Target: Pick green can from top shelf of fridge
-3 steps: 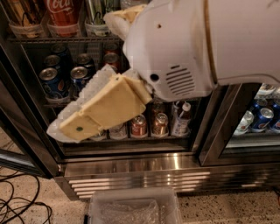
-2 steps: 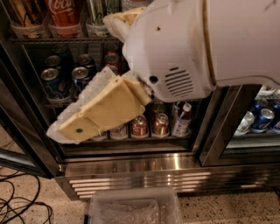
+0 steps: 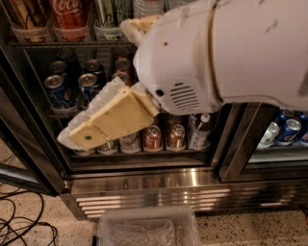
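One green can [image 3: 107, 11] stands untouched in its clear holder on the top shelf [image 3: 57, 44] of the fridge [image 3: 144, 185], just right of a red Coca-Cola can [image 3: 71, 14], as the robot's pincer [image 3: 98, 81] reaches toward the rack. Its two cream fingers [image 3: 110, 120] are spread well apart with nothing between them. The upper tip is still well short of the can, while the lower one slants down across the blue cans [image 3: 57, 89] of the shelf below. By the look of it, the approach is still under way, and closing on the can, lifting it and drawing it out all remain. Little differs from a second ago: the white arm [image 3: 231, 53] and pincer hold almost the same pose, and the can has not moved.
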`<state>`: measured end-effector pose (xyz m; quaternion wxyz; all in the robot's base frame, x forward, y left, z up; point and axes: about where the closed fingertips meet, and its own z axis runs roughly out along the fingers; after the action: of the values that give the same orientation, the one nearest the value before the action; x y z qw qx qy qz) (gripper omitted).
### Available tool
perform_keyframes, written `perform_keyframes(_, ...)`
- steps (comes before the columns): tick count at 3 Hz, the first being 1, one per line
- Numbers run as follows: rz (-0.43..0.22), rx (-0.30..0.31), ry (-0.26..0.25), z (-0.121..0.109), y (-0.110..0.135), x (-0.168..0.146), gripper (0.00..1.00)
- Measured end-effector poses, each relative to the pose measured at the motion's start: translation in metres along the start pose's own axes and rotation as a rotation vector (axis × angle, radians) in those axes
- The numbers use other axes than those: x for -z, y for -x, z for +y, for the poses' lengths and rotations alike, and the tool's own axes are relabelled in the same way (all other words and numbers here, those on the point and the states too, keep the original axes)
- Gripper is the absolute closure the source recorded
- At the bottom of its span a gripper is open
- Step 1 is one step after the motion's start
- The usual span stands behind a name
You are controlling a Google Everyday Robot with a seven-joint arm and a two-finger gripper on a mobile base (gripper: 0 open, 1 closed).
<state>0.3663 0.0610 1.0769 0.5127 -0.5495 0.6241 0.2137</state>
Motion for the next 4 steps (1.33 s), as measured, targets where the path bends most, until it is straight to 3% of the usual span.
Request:
perform_keyframes(2,0.035,-0.055,-0.228,-0.055,-0.068,-0.038,0.0)
perform_keyframes(3,-0.044,-0.041,-0.326,-0.083,-0.056,-0.051,0.0)
perform_keyframes(4,-0.167,-0.049,-0.407,-0.107,-0.025,-0.067,0.0)
